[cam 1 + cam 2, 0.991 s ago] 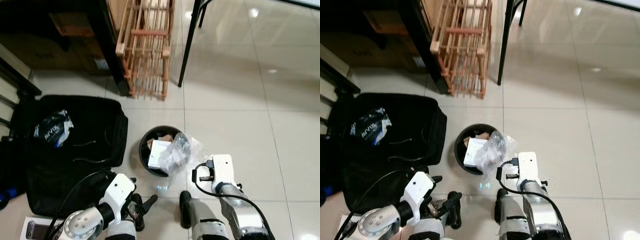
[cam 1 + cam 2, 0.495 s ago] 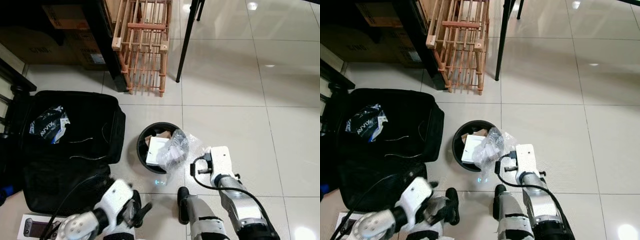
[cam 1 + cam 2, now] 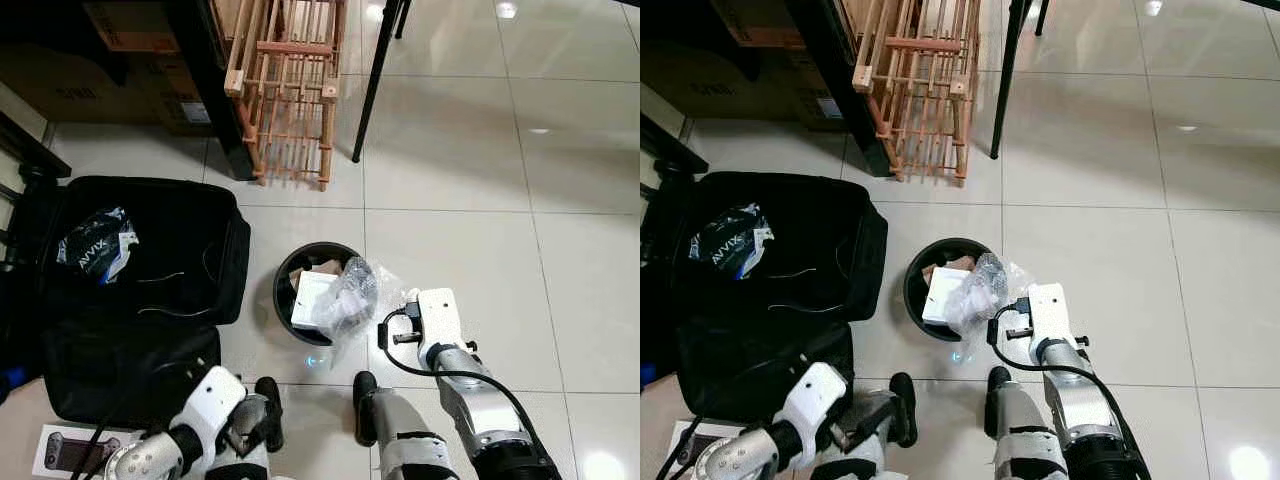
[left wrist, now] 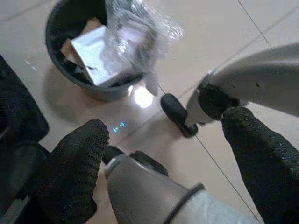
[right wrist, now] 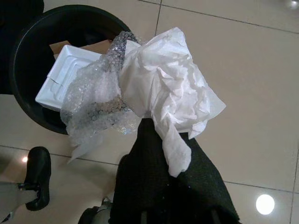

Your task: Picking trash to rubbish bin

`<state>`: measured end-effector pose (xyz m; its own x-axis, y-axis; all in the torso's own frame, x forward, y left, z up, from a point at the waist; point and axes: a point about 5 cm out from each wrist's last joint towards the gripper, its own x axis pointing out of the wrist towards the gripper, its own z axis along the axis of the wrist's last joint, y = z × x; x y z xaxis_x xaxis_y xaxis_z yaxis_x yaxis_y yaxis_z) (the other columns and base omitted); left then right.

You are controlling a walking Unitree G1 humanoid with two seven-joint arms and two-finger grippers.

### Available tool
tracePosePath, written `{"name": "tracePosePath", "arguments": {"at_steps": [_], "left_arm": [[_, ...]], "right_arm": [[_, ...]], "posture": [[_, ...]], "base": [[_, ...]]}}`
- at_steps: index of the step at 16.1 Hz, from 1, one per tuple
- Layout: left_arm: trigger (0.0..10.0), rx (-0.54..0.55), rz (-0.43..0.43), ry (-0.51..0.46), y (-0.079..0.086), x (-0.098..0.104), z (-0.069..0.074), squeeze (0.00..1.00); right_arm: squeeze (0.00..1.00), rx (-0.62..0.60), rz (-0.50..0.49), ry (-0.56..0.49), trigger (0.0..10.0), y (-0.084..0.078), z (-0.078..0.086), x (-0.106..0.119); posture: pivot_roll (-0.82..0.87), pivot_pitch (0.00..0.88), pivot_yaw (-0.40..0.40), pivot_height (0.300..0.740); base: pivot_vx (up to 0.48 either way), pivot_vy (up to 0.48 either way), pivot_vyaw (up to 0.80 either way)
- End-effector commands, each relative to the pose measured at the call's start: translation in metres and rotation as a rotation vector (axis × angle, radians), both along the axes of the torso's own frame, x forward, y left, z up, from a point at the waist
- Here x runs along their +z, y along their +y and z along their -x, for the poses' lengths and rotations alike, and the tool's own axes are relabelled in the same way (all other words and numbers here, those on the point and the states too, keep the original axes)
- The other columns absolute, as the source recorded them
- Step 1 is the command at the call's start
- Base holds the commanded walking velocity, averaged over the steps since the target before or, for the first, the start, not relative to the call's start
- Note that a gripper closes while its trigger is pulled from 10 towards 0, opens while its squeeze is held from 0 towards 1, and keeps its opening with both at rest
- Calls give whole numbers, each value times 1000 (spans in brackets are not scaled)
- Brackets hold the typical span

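While right end effector (image 5: 161,154) grips one trash wad (image 5: 154,98) — one bin (image 3: 290,290) beside it; left end effector (image 4: 163,163) wide.

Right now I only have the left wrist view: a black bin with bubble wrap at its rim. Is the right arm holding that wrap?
Observer: No. The right gripper has its fingers shut on a wad of crumpled white paper.
Operator: Is the wad over the bin?
Observer: No. The bubble wrap hangs across the bin at its rim, while the white paper sits over the floor tile outside it.
Operator: Anything else nearby to pick?
Observer: Possibly. A blue and white packet lies on the open black bag, to the robot's left of the bin.
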<state>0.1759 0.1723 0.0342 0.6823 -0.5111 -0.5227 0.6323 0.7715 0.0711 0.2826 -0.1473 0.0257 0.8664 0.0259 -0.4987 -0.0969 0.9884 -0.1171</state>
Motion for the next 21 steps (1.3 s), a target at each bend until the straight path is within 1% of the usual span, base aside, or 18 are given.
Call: {"name": "tracePosePath", "arguments": {"at_steps": [1, 2, 5, 8, 11, 14, 16, 18, 21], "left_arm": [[10000, 27, -3, 46, 3, -9, 9, 0], [10000, 40, 57, 42, -2, -3, 6, 0], [10000, -6, 108, 53, -13, 3, 7, 0], [10000, -55, 122, 86, -18, 1, 15, 0], [10000, -59, 127, 101, -19, 0, 17, 0], [10000, -58, 136, 98, -22, 2, 17, 0], [10000, -72, 172, 96, -28, 6, 17, 0], [10000, -110, 212, 110, -35, 12, 23, 0], [10000, -143, 214, 123, -38, 10, 28, 0]], "right_arm": [[0, -8, 0, 48, 10000, -2, 10, -12], [0, -10, 2, 46, 10000, -2, 10, -12], [0, -8, 7, 48, 10000, -3, 10, -14], [0, -7, 19, 42, 10000, -8, 6, -13], [0, -9, 29, 37, 10000, -14, 4, -11], [0, 5, 30, 26, 10000, -11, -3, -8], [0, 18, 34, 21, 10000, -11, -7, -6], [0, 22, 40, 25, 10000, -14, -8, -7], [0, 27, 44, 28, 10000, -15, -8, -8]], "posture": [[118, 444, -9, 740], [118, 444, -9, 740], [121, 440, -3, 740], [121, 442, -1, 740], [118, 446, -7, 740], [121, 449, -12, 740], [123, 453, -15, 740], [127, 457, -24, 740], [121, 461, -28, 740]], "base": [[0, 0, 0], [0, 0, 0], [0, 0, 0], [0, 0, 0], [0, 0, 0], [0, 0, 0], [0, 0, 0], [0, 0, 0], [0, 0, 0]]}}
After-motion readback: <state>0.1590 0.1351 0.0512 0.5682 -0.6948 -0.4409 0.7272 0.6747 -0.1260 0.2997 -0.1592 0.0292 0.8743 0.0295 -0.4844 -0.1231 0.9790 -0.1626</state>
